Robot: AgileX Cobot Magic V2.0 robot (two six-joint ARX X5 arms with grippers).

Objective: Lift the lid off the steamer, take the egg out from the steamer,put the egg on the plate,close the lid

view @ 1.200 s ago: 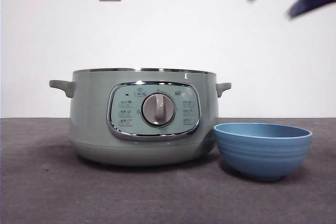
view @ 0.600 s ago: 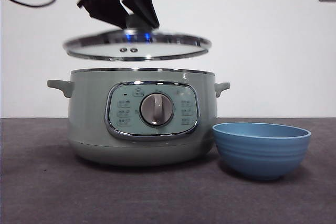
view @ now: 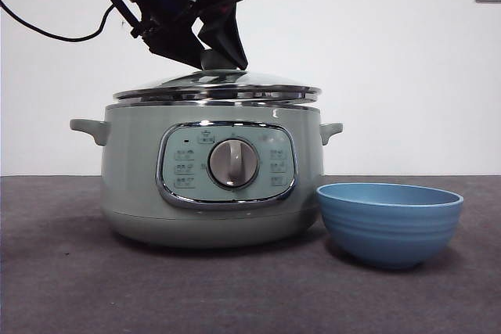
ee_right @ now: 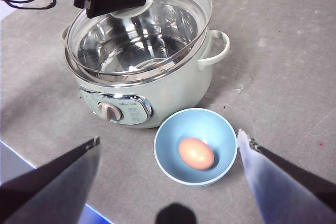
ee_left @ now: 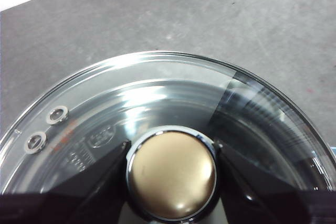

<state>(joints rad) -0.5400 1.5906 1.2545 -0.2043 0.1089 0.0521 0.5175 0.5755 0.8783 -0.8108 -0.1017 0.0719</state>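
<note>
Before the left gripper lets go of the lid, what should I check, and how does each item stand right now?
1. Egg lies in the plate: ok.
2. Lid rests on the steamer rim: not ok yet; the front view shows it still slightly raised.
3. Lid centred all round: not ok; the right wrist view shows it offset.
4. Left gripper clamps the knob: ok.
5. Right gripper open, held clear above the plate: ok.

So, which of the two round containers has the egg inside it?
The plate, the small blue bowl beside the steamer, holds the egg. The large green steamer shows only bare metal under its glass lid.
</note>
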